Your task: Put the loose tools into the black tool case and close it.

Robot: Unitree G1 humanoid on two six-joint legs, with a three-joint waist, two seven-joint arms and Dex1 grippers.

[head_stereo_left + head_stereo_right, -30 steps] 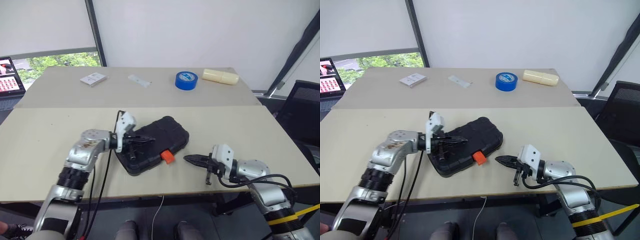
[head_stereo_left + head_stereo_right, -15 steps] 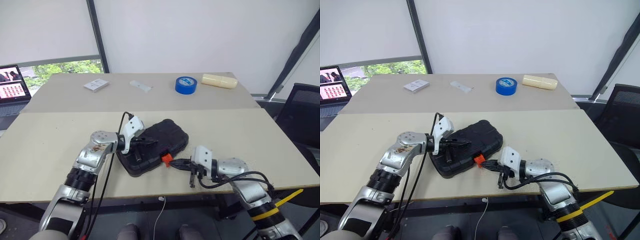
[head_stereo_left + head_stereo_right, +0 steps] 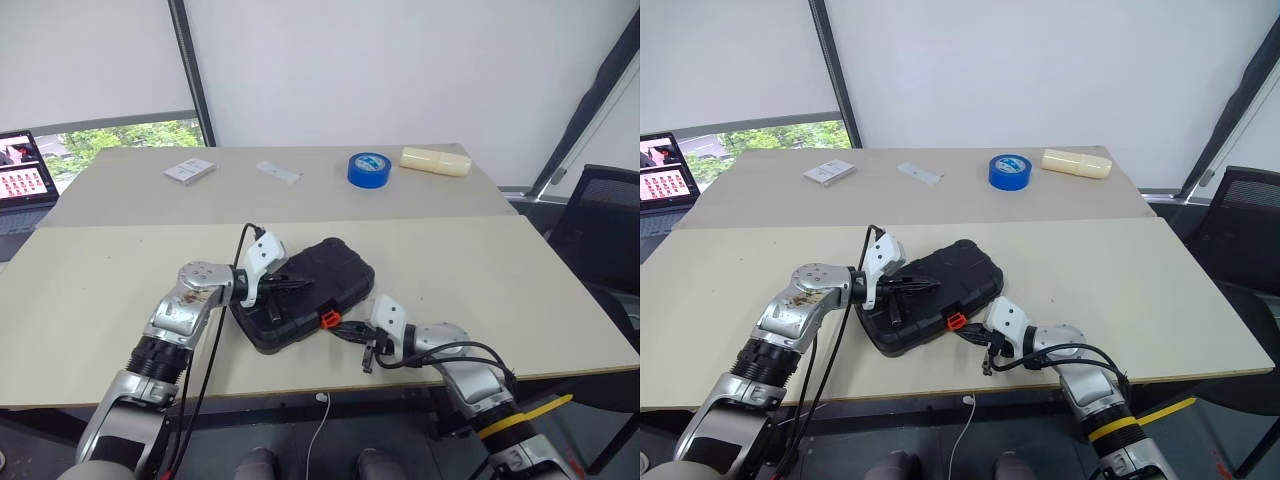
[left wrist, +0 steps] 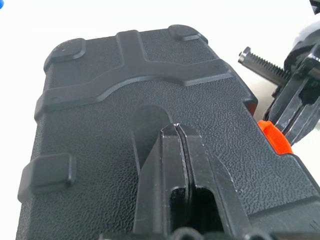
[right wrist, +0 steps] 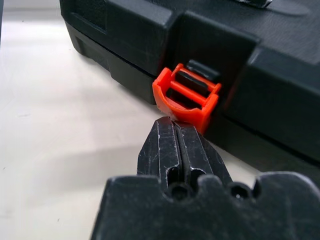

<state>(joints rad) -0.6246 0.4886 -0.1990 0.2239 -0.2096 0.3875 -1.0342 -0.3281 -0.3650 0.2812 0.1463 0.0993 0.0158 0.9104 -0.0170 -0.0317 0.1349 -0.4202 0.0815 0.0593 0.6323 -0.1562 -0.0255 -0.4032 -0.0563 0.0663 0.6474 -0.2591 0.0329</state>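
The left hand (image 4: 177, 131), fingers pressed together, rests its tips on the closed black tool case's (image 4: 100, 115) textured lid. Beside it, the right hand (image 4: 300, 107) meets the orange latch (image 4: 274, 138) at the case's edge.

Both arms are built of rounded silver-grey metal segments joined by black ribbed collars, each ending in a white wrist block that carries a gripper of two slim black fingers: the left gripper (image 3: 296, 284) and the right gripper (image 3: 336, 326). A black cable loops loosely along each forearm, and the right arm (image 3: 470, 368) bears a yellow band near its lower end. Seen close, the fingers (image 5: 177, 150) are matt black, scuffed, with small round screw holes at their base.
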